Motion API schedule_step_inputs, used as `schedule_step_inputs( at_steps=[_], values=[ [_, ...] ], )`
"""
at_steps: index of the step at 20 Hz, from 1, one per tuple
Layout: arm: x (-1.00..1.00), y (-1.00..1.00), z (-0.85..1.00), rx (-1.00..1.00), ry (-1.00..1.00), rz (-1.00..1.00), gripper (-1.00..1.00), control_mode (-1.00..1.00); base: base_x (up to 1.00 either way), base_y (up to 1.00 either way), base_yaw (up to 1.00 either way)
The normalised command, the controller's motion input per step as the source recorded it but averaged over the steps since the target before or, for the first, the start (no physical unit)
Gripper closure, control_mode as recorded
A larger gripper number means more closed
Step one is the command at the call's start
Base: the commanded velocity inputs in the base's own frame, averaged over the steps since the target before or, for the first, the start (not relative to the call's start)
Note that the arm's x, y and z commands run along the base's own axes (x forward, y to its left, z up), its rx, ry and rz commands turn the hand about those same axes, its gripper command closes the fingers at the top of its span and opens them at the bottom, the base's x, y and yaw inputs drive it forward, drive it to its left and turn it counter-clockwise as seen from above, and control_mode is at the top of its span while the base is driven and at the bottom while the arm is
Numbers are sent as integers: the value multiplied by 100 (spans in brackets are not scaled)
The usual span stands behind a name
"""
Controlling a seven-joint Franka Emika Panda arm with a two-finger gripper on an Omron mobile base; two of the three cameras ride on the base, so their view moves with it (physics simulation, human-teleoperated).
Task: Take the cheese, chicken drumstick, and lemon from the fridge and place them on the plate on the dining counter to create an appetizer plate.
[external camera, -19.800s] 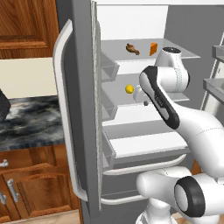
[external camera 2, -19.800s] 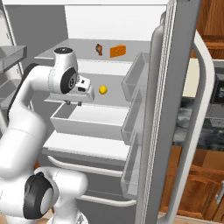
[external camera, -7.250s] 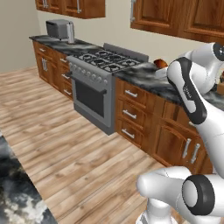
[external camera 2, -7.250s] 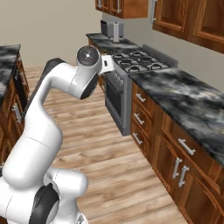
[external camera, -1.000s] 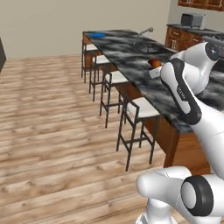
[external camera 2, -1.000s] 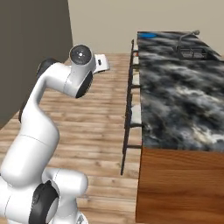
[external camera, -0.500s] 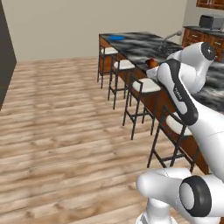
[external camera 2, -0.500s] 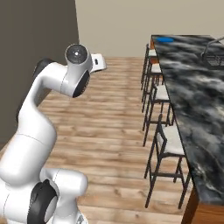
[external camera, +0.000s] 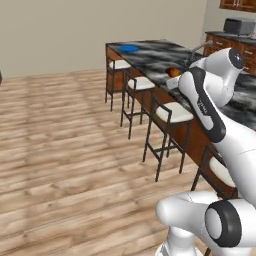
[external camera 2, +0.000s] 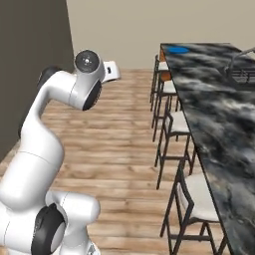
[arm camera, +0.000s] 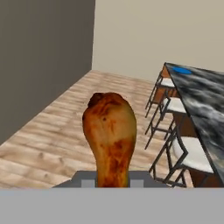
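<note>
The jaws are pinched on the thin end of the chicken drumstick (arm camera: 110, 138), whose fat, glossy reddish-brown end, mottled with darker roast patches, stands up from the gripper (arm camera: 113, 183) in the hand view. In the left base view a small reddish-brown spot (external camera: 173, 72) shows beside the white arm, carried above the open floor beside the dining counter (external camera: 160, 55). The counter is a long island with a black-and-grey marbled stone top, straight square edges and brown wooden sides. The plate (external camera 2: 178, 50), flat, round and bright blue, lies near the far end of the top, well apart from the gripper. Stools (external camera 2: 175, 132) with thin dark metal legs and pale cushioned seats stand in a row along the counter's near side; four can be counted in the left base view. Beside them a wide stretch of light wooden plank floor (external camera: 65, 145) lies open, bounded by a plain beige wall (external camera 2: 149, 30) and a dark grey panel (arm camera: 39, 57).
</note>
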Motion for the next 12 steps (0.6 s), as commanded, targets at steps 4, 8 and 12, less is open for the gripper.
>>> schedule_step_inputs(
  at_steps=[4, 8, 12],
  values=[
    [0, 0, 0, 0, 0, 0, 100, 100, 100, 53, -38],
    [0, 0, 0, 0, 0, 0, 100, 100, 100, 88, -59],
    [0, 0, 0, 0, 0, 0, 100, 100, 100, 90, -70]
  ],
)
